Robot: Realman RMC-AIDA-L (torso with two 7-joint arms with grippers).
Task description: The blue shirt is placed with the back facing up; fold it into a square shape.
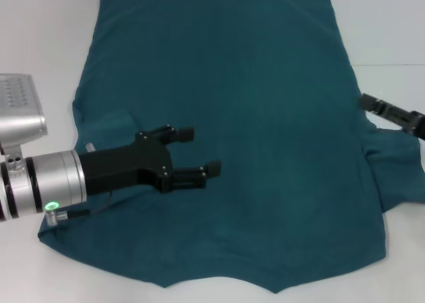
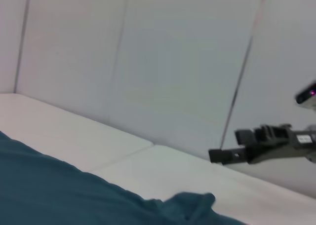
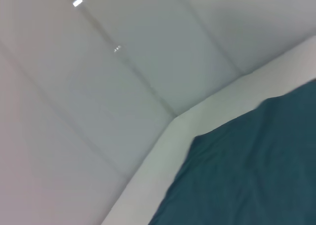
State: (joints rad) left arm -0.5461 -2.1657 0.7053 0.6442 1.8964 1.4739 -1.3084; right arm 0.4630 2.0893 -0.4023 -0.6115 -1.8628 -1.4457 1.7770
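Note:
The blue shirt (image 1: 252, 117) lies spread flat on the white table, plain side up, with its hem at the far edge and its right sleeve out to the side, the left one folded in. My left gripper (image 1: 200, 151) hovers over the shirt's left-middle part, open, with nothing between its black fingers. My right gripper (image 1: 372, 105) reaches in at the right edge, just above the bunched right sleeve (image 1: 398, 173). The left wrist view shows the shirt (image 2: 49, 185) low in the picture and the right gripper (image 2: 219, 156) beyond it. The right wrist view shows mostly wall and table, with a stretch of the shirt (image 3: 247, 175) at the lower right.
The white table (image 1: 40, 24) surrounds the shirt on all sides. A grey metal part of my left arm (image 1: 20, 107) sits at the left edge. Pale wall panels (image 2: 173, 62) stand behind the table.

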